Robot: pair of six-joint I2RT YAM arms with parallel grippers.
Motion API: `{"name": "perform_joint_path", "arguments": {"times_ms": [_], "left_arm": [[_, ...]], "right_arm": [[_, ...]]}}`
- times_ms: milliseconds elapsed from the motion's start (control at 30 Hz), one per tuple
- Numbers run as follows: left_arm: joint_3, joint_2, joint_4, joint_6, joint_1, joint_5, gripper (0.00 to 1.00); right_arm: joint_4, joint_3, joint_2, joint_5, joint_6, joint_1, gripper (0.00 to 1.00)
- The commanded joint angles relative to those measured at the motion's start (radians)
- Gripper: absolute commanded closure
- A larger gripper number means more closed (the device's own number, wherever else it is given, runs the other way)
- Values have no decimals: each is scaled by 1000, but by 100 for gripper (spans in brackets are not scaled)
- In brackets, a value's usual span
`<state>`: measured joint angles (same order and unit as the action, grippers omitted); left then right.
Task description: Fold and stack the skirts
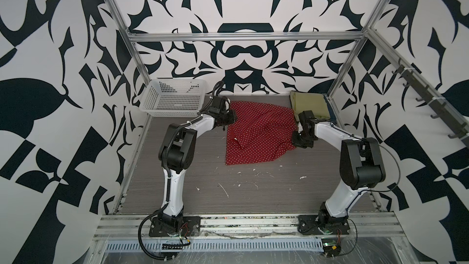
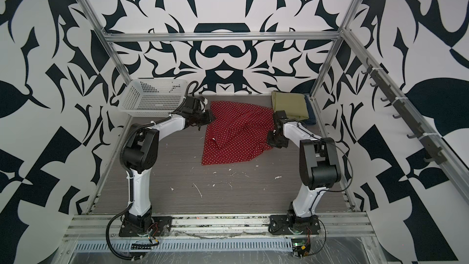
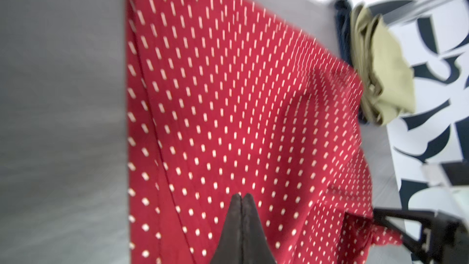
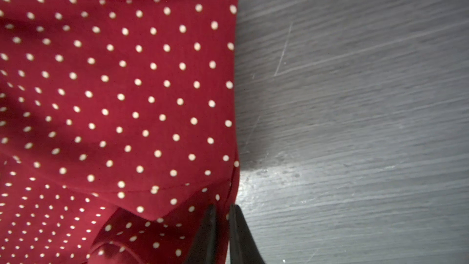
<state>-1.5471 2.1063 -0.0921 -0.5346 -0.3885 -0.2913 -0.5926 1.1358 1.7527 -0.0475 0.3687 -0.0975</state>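
Note:
The red skirt with white dots (image 1: 258, 133) (image 2: 236, 133) lies rumpled and partly folded over itself mid-table. My left gripper (image 1: 229, 120) (image 3: 242, 195) sits at its far left part, fingertips pressed together on the red cloth (image 3: 228, 97). At the skirt's right edge my right gripper (image 1: 295, 140) (image 4: 223, 206) is shut, with the hem of the cloth (image 4: 114, 85) between its fingers. The olive-green skirt (image 1: 308, 102) (image 2: 289, 104) lies folded in the far right corner. It rests on the dark blue denim skirt (image 2: 311, 113), of which only an edge shows.
A white perforated basket (image 1: 172, 97) (image 2: 152, 97) stands tilted at the far left corner, just behind the left arm. The grey table (image 1: 228, 186) carries small white flecks in front of the red skirt. Metal frame posts border both sides.

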Motion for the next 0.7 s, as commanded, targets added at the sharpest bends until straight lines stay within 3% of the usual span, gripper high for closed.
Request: {"name": "perform_joint_path", "arguments": {"times_ms": [0,33,133,167,467,667], "left_arm": [[-60,31,-124,7,-1,6,84],[-36,22,-122,-7,-12,20,66],[89,-22,-69,-33,-50,60,44],[115,-28,-60,-44,-57,67,43],[149,18,-43,-85,-77,28,56],[151,39,-8,-109,-89,-14,80]], "right_arm": [[10,-4,-48,0,13,5,84],[11,-6,-48,0,14,5,84],[20,-13,-44,-6,17,6,84],[20,-10,-40,-8,16,5,84],[14,2,-34,-8,12,5,84],[21,2,-30,-13,17,4,84]]}}
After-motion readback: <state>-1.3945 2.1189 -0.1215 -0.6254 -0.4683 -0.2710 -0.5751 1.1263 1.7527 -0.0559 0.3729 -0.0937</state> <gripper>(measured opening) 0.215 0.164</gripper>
